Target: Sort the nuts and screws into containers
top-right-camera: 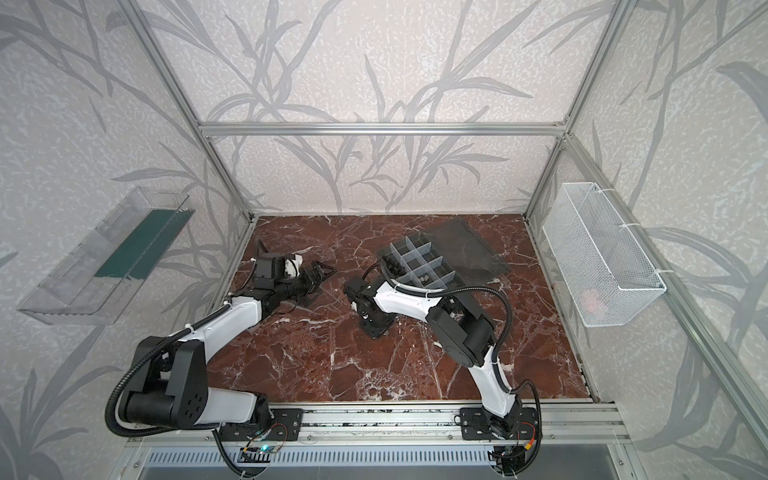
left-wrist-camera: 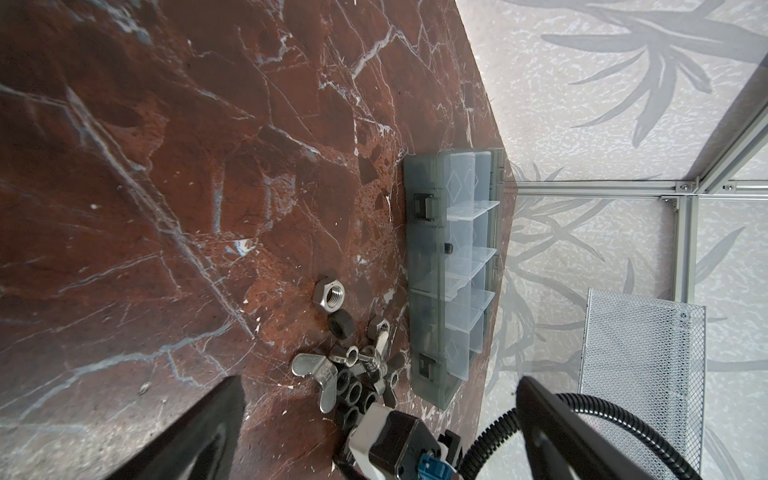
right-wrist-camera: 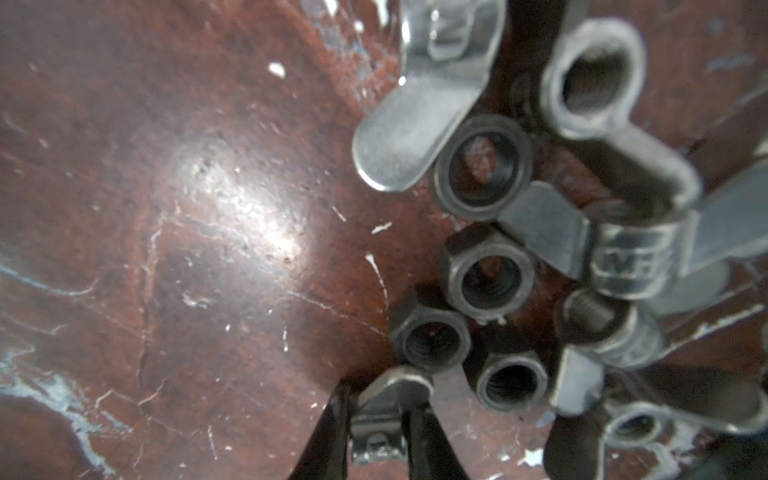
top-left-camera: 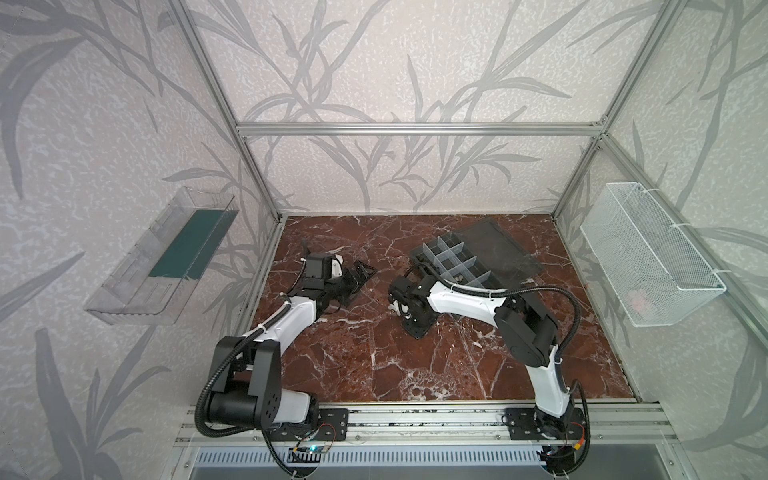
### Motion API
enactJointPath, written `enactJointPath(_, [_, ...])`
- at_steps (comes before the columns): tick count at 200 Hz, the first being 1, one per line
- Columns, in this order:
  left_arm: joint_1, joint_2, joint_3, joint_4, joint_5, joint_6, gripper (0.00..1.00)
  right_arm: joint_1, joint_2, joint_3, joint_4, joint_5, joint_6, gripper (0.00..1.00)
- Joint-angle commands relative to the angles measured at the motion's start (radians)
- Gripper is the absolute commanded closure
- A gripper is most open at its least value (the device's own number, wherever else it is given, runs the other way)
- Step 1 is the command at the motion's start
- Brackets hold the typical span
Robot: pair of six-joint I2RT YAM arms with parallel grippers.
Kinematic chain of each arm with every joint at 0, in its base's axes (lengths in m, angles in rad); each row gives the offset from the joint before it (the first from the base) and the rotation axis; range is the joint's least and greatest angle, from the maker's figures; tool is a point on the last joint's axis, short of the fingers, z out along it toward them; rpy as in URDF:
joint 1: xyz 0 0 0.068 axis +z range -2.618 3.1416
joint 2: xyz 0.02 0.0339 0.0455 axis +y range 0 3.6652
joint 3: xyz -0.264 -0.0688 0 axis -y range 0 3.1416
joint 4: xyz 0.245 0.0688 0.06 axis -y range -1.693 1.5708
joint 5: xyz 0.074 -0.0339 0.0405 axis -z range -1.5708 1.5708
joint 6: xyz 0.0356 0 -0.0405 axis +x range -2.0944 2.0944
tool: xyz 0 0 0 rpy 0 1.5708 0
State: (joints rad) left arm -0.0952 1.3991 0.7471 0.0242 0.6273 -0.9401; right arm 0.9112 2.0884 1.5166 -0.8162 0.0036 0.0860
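At back right, containers (top-left-camera: 453, 262) holding few small pieces (left-wrist-camera: 448, 248), left jaws released, right jaws grasping wing nut (right-wrist-camera: 384, 409)

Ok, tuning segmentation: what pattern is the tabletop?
Tabletop: reddish-brown marble, white veins; clearest in the left wrist view.

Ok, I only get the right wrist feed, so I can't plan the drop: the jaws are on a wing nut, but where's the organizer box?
Observer: In both top views the organizer box lies farther from the robot's base than the right gripper holding your wing nut, and a little to its right.
Operator: Is it open, or must the lid come up first?
Observer: Open already: the lid lies flat, folded back on the box's far side.
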Motion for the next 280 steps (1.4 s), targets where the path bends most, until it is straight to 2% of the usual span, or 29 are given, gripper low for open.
enactJointPath(1, [0.006,0.008,0.023,0.024,0.015,-0.015,0.01,-0.003,-0.006,0.033,-0.035,0.023,0.008,0.79])
enactJointPath(34, [0.006,0.006,0.024,0.041,0.03,-0.024,0.0,-0.008,-0.045,0.068,-0.053,0.018,0.012,0.87])
enactJointPath(108, [-0.012,-0.017,0.014,0.143,0.084,-0.057,0.01,-0.113,-0.134,0.174,-0.097,0.005,0.03,0.88])
enactJointPath(176, [-0.152,0.012,0.035,0.264,0.176,-0.065,0.0,-0.286,-0.13,0.277,-0.128,0.065,0.06,0.88])
enactJointPath(232, [-0.258,0.029,0.089,0.211,0.202,0.054,0.01,-0.412,-0.149,0.215,-0.067,0.061,0.088,0.88])
enactJointPath(262, [-0.305,0.039,0.138,0.08,0.121,0.142,0.01,-0.447,-0.14,0.173,-0.036,0.056,0.09,0.88])
enactJointPath(280, [-0.335,0.068,0.229,-0.059,0.032,0.205,0.01,-0.467,-0.139,0.133,0.002,0.043,0.089,0.87])
